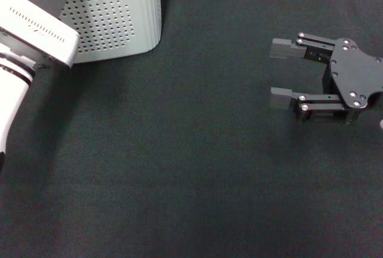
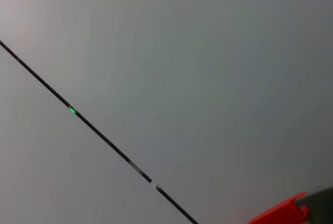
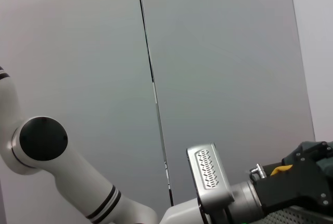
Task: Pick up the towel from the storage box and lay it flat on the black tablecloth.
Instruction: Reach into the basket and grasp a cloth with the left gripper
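The right gripper (image 1: 279,74) hovered low over the black tablecloth (image 1: 179,168), its two ribbed pads spread wide with nothing between them. Nearest it on every side lay only that matte, finely woven cloth, flat and unwrinkled. It looked idle, well apart from the work.

Far across from it, at the cloth's far corner, stood the storage box (image 1: 128,21): pale grey plastic, rounded at the corner, its wall dotted with rows of small holes. The left gripper (image 3: 299,180) reached in over its rim; I could not tell how its fingers stood. A sliver of orange-yellow towel (image 3: 282,170) showed at it in the right wrist view, so the towel seemed to be inside the box.

To my mind, the lift would go best straight up, clearing the rim before swinging out, since plush cloth drags and snags on an edge.
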